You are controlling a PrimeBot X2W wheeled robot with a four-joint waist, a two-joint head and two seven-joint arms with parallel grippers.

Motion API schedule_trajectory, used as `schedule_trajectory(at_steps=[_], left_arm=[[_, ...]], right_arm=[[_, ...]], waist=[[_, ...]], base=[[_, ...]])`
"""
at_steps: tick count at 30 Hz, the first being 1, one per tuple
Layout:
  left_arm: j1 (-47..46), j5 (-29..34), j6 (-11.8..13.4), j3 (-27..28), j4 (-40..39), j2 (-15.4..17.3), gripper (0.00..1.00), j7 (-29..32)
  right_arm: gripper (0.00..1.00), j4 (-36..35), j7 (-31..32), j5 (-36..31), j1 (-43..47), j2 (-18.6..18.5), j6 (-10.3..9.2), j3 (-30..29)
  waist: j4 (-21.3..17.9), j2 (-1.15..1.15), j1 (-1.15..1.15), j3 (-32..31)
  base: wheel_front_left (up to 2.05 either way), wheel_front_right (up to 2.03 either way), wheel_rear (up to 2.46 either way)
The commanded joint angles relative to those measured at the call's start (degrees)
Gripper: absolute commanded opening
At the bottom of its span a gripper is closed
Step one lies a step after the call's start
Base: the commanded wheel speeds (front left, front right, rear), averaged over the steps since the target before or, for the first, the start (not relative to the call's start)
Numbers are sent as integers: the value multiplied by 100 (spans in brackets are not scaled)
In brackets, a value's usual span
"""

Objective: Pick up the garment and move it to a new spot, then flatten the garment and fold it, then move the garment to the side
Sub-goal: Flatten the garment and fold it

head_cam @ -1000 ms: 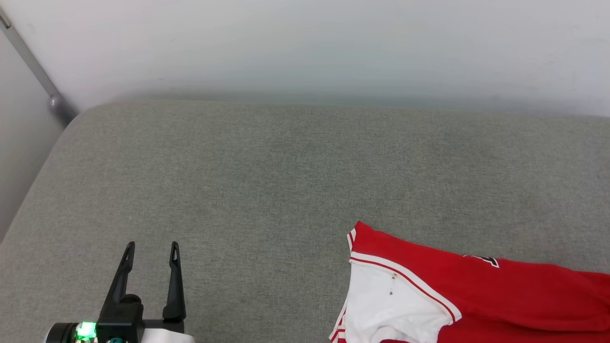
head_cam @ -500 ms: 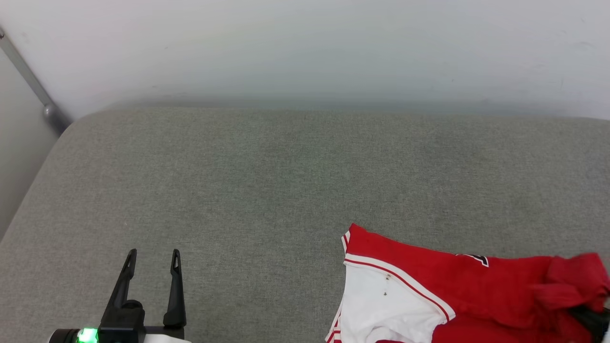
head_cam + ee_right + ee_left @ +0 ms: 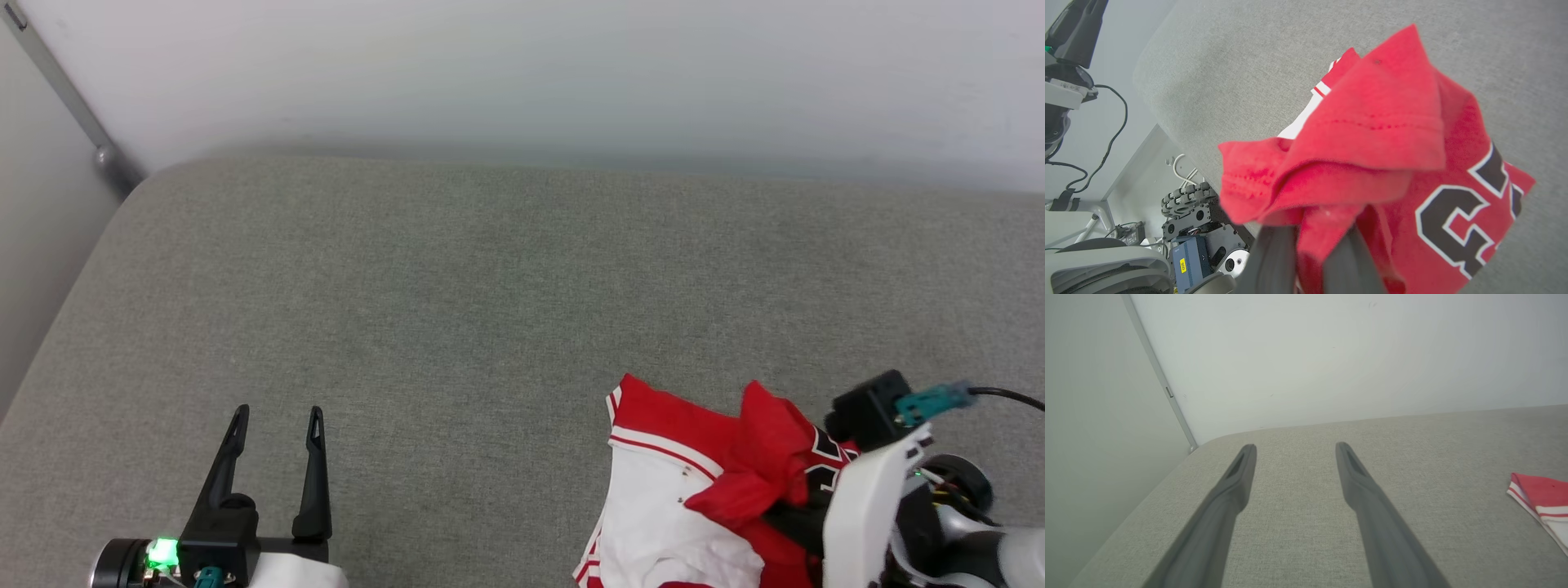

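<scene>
**A:** Where is the shirt [image 3: 759,457]?

**B:** It is at the near right of the grey cushion [image 3: 457,310], bunched up rather than spread out. A white sleeve lies flat at its left end. A red fold with black, white-edged lettering is gathered up at its right end.

**A:** Who has it?

**B:** The right claw [image 3: 1312,245] does. Its two dark fingers are pressed together on a wad of red cloth, and the fold flops over their tips. The wrist view shows the hem stitching draped across them.

**A:** And the other arm?

**B:** The left claw [image 3: 277,416] hangs over the near left of the cushion. Its fingers are spread wide with nothing between them, and they point toward the wall [image 3: 522,73]. It is well apart from the shirt, which shows as a red-and-white corner [image 3: 1539,494] far to its right.

**A:** So which way does the carry go?

**B:** That looks like the right arm's job, since it is the one already holding the shirt. The bundle runs roughly side to side along the near edge. The bare cushion lies to its left and toward the wall, so a carry that way would probably drag the sleeve end behind.

**A:** What about the surroundings?

**B:** The cushion is covered in a coarse grey weave and has a rounded far-left corner. Behind it is a plain pale wall, and a thin metal strip [image 3: 61,90] runs down the corner. Past the cushion's edge, the right wrist view shows cables and a wheeled base [image 3: 1188,200].
</scene>
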Motion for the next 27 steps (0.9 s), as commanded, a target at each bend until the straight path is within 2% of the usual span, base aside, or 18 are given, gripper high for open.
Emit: schedule_trajectory(at_steps=[1, 10, 12, 20, 21, 22, 23, 27], left_arm=[[-112, 41, -27, -6, 8, -10, 100, -14], [-386, 39, -43, -65, 48, -96, 100, -14], [-449, 26, -53, -62, 57, -113, 100, -14], [-437, 14, -66, -43, 106, -150, 100, -14], [-401, 18, -64, -35, 115, -152, 100, -14], [-355, 23, -66, -22, 123, -150, 100, -14], [-322, 28, -63, -6, 129, -144, 100, -14], [-217, 41, -42, 55, 115, -133, 100, -14]], right_arm=[[0, 135, -1, -52, -234, 83, -3, 252], [0, 1568, -285, -359, -1332, 291, -3, 1474], [0, 1993, -391, -378, -1455, 377, -3, 1665], [0, 2968, -890, -421, -1700, 441, -3, 2281], [15, 2964, -997, -499, -1742, 369, -3, 2377], [83, 2911, -1119, -467, -1730, 334, -3, 2443], [100, 2828, -1259, -409, -1692, 322, -3, 2454], [100, 2385, -1850, -641, -1506, 33, -3, 2339]], waist=[[55, 0, 0, 76], [224, 0, 0, 380], [258, 0, 0, 435], [295, 0, 0, 423], [287, 0, 0, 386], [274, 0, 0, 347], [249, 0, 0, 302], [108, 0, 0, 113]], base=[[0, 0, 0], [0, 0, 0], [0, 0, 0], [0, 0, 0], [0, 0, 0], [0, 0, 0], [0, 0, 0], [0, 0, 0]])
